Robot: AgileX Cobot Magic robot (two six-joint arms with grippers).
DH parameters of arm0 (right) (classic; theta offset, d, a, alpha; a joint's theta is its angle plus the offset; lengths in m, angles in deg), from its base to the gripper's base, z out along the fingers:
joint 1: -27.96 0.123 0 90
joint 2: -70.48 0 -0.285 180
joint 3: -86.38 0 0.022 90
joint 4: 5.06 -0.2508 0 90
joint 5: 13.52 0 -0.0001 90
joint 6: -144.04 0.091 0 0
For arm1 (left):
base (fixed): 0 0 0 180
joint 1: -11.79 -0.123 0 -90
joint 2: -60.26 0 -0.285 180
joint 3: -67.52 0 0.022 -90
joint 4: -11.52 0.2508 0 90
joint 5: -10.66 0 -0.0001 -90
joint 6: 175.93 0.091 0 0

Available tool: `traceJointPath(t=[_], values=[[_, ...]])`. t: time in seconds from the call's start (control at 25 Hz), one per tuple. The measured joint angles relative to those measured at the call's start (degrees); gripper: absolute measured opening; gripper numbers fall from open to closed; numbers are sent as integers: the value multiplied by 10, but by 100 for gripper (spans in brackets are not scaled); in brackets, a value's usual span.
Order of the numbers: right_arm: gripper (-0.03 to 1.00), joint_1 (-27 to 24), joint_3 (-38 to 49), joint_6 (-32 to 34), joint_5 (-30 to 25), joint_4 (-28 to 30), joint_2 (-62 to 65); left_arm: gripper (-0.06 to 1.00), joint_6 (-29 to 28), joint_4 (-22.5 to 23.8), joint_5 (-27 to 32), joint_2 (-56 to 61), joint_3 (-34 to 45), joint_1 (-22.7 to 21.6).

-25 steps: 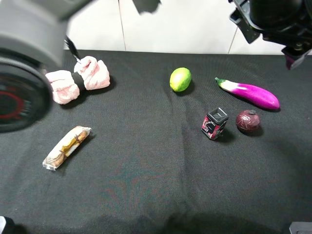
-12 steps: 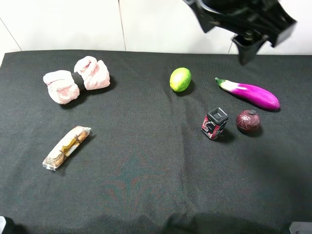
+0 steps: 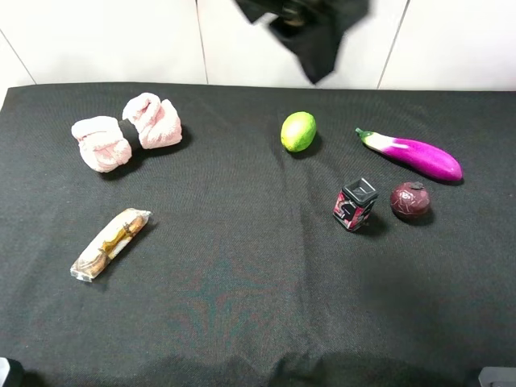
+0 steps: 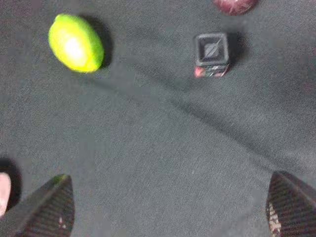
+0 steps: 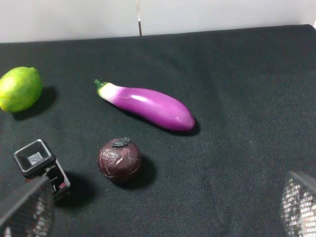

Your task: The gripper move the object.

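The object, a dark maroon ball (image 3: 409, 200) with a tiny stem, lies on the black cloth at the right, just right of a small black-and-red box (image 3: 355, 204). In the right wrist view the ball (image 5: 119, 159) sits ahead of my open, empty right gripper (image 5: 163, 212), well apart from it. In the left wrist view only the ball's edge (image 4: 234, 4) shows, far from my open, empty left gripper (image 4: 170, 212), which hangs high above the cloth. A blurred black arm part (image 3: 310, 28) shows at the top edge of the exterior view.
A green lime (image 3: 298, 131) lies at the back middle and a purple eggplant (image 3: 415, 155) behind the ball. Two pink cloth bundles (image 3: 101, 143) lie at the back left. A wrapped snack (image 3: 110, 242) lies at the left. A white wall stands behind the table.
The blurred grey arm at the left has left the exterior view. The black arm part at the top has swept from the right to the middle. The objects have not moved.
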Motion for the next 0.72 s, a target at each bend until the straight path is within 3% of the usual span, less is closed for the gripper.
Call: traceJointPath(t=[0.72], values=[[69, 0, 0, 0, -1, 0, 0, 79, 0, 3, 0, 323, 294, -129]])
